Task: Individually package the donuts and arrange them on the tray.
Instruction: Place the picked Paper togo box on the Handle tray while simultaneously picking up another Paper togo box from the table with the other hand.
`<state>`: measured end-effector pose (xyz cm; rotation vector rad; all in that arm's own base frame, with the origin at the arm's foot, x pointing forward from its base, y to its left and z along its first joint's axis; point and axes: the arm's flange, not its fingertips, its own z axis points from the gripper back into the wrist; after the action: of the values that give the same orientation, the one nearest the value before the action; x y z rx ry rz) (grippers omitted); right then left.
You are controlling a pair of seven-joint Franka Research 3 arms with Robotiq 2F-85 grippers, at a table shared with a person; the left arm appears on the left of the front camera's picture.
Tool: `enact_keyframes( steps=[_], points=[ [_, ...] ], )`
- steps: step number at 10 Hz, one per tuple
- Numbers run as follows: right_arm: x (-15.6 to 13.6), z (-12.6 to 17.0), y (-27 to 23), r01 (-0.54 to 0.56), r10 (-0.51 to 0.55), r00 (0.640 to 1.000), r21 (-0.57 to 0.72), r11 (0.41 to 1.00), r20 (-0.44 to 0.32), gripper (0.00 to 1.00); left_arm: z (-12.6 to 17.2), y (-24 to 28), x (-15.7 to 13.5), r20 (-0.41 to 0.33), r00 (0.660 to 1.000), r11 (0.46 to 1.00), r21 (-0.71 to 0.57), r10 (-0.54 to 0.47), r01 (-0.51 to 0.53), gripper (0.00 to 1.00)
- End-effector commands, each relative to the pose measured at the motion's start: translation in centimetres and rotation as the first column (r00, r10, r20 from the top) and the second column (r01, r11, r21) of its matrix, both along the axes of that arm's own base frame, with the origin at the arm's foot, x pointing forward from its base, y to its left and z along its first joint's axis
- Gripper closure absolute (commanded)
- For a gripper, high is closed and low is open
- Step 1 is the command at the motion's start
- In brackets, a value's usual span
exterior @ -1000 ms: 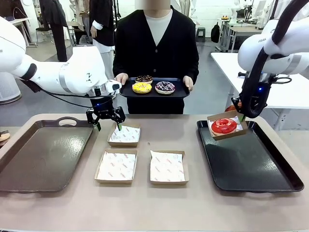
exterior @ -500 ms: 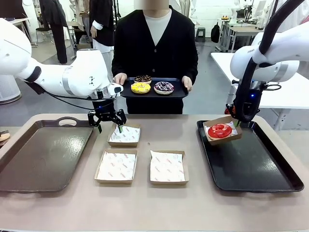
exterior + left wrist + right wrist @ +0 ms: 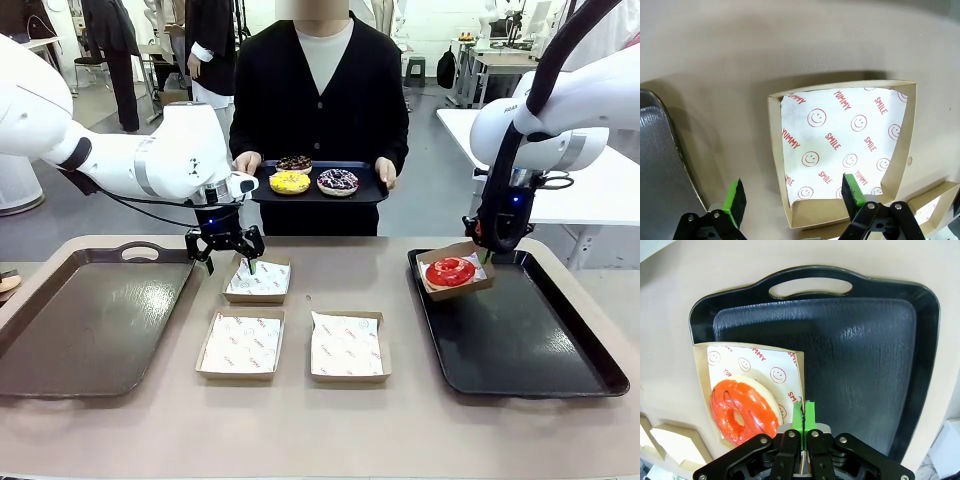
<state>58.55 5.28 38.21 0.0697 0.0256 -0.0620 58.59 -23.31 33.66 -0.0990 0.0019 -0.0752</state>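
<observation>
Front view: the right gripper (image 3: 484, 254) has its fingers clamped on the rim of a cardboard box (image 3: 430, 281) that carries the red donut (image 3: 450, 270). Compared with a second ago, this box has come lower and a little toward 9 o'clock. It now hangs tilted at the 10 o'clock corner of the black tray (image 3: 530, 335); I cannot tell if it touches the tray already. I judge that the first donut is nearly placed. The left gripper (image 3: 228, 262), fingers apart, has moved slightly toward 3 o'clock and is low over the far empty box (image 3: 258, 280). The person holds a small tray (image 3: 372, 190) with the yellow donut (image 3: 289, 182), the purple donut (image 3: 338, 181) and the chocolate donut (image 3: 294, 163), so three are not yet packed.

Left wrist view: the left gripper (image 3: 794, 192) is wide open. One pad is outside the wall of the empty box (image 3: 840, 150) and the other is over its printed paper, so the wall is between them, ready for a pinch.

Right wrist view: the right gripper (image 3: 803, 412) has its green pads pressed together on the box edge. The red donut (image 3: 742, 407) lies at 8 o'clock and the black tray (image 3: 860, 350) is below.
</observation>
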Motion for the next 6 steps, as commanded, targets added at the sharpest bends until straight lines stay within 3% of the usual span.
enact_keyframes(
  steps=[1, 6],
  points=[
    [0.65, 0.2, 0.18, 0.01, -0.01, 1.0, 0.013, 1.0, -0.015, 0.99, 0.07, -0.15, 0.56, -0.004, 1.0, 0.999, 0.037, 0.028, -0.028, 0.0],
    [0.71, 0.04, 0.27, 0.01, -0.009, 1.0, 0.016, 1.0, -0.021, 0.99, -0.24, -0.02, 0.88, -0.006, 0.999, 0.998, 0.047, 0.052, -0.052, 0.0]
  ],
)
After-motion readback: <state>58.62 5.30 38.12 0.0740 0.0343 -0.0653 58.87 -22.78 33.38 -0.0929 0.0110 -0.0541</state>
